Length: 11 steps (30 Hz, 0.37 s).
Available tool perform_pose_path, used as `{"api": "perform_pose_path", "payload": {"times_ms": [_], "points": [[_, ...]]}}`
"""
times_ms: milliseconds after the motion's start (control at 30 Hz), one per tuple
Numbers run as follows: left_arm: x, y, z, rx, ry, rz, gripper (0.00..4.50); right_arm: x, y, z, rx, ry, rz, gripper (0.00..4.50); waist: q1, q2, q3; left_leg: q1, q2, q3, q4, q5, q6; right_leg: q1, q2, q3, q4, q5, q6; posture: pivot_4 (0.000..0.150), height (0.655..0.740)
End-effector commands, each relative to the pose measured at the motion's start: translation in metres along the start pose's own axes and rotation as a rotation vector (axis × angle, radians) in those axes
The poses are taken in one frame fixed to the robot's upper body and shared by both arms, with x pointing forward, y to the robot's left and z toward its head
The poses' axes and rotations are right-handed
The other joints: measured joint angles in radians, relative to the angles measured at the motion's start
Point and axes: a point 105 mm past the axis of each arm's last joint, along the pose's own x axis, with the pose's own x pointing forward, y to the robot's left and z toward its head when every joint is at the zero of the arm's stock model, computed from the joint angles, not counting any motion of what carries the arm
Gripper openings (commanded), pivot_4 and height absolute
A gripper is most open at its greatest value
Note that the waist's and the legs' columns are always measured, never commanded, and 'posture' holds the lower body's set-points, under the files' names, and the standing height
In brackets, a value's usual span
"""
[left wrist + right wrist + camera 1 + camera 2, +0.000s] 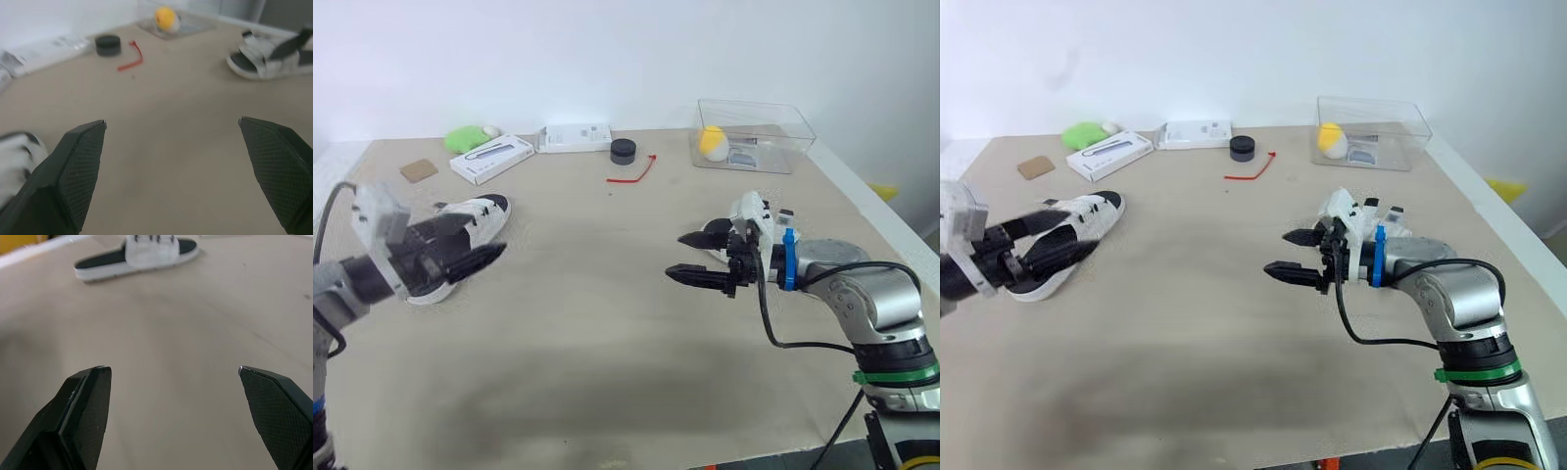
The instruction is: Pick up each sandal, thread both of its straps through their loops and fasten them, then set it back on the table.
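Two white sandals with black footbeds lie on the tan table [607,323]. One sandal [478,217] is at the left, partly hidden behind my left gripper [478,240], which hovers open just in front of it and holds nothing. The other sandal [751,213] lies at the right, its near part covered by my right gripper [675,257], which is open and empty and points toward the table's middle. In the left wrist view the right sandal [266,56] lies ahead past the open fingers [73,166]. The right wrist view looks across at the left sandal [142,254].
At the back right stands a clear plastic box [773,147] with a yellow ball [711,140] inside. Along the back lie a black puck [624,150], a red strip [634,174], two white boxes [492,157] [576,137], a green object [465,137] and a brown square [419,169].
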Motion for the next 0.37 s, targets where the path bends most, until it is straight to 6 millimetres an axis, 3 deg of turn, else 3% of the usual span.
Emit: {"api": "perform_pose_path", "payload": {"times_ms": [33,233,367], "points": [[-0.006,-0.004,-0.007,0.06,0.038,-0.017,4.49,-0.023,-0.009,0.006,0.0,-0.01,-0.061,4.5,0.001,0.0,0.0,0.001,0.0,0.0,0.0,0.0,0.0,0.001,0.0,0.0,0.0,0.0,0.0,0.15,0.74],[-0.003,-0.01,-0.029,0.072,0.099,-0.047,4.49,-0.029,-0.012,0.001,0.017,0.005,-0.076,4.5,0.001,0.0,0.0,0.002,0.0,0.001,0.0,0.0,0.0,0.002,0.0,0.001,0.001,-0.002,-0.003,0.15,0.74],[0.0,-0.012,-0.032,0.086,0.1,-0.054,4.49,-0.026,-0.013,0.001,0.017,0.005,-0.074,4.5,0.001,0.0,0.0,0.002,0.0,0.002,0.0,0.0,0.0,0.001,0.0,0.002,0.001,-0.001,-0.001,0.15,0.74]]}}
